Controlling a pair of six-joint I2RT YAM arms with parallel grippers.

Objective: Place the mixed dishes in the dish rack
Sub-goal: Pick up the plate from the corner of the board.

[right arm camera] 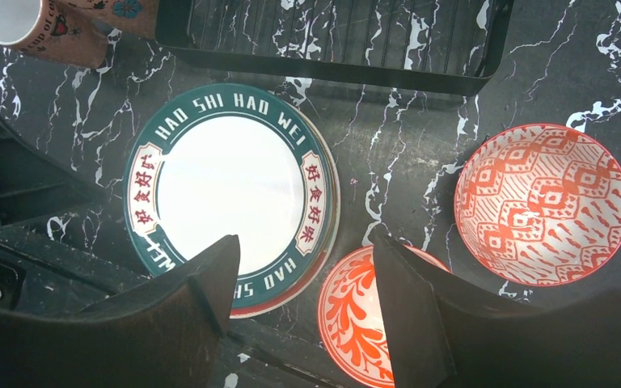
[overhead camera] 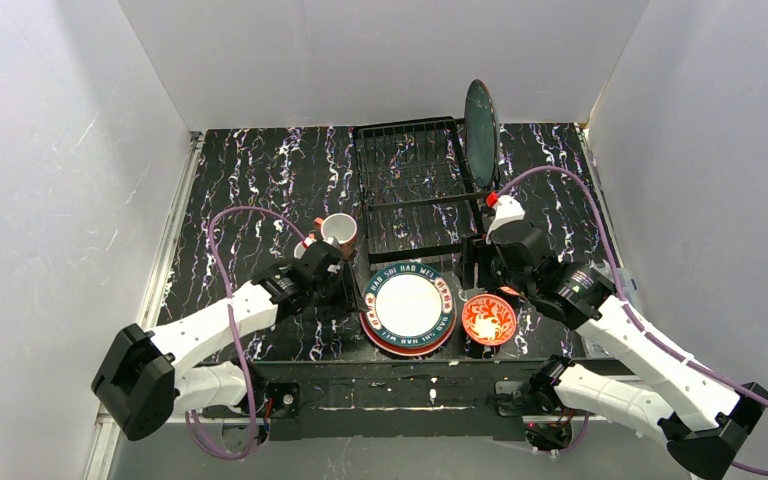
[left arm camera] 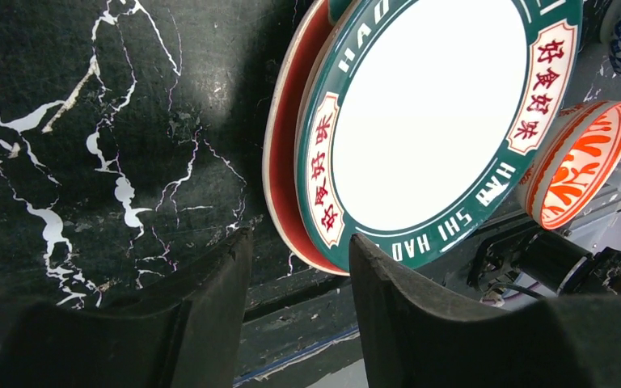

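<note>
The black wire dish rack (overhead camera: 410, 190) is sitting at the bench's far edge, holding a dark teal round plate (overhead camera: 481, 120) upright. A green-rimmed white plate (overhead camera: 409, 308) is topping a stack at the near edge. The left gripper (left arm camera: 299, 250) and right gripper (right arm camera: 303, 246) are hanging on either side of it, jaws apart, empty.

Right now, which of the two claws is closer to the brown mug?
Left. The left gripper sits right beside the mug, at the left edge of the plate stack. The right gripper is on the far side of that stack, near the dish rack.
</note>
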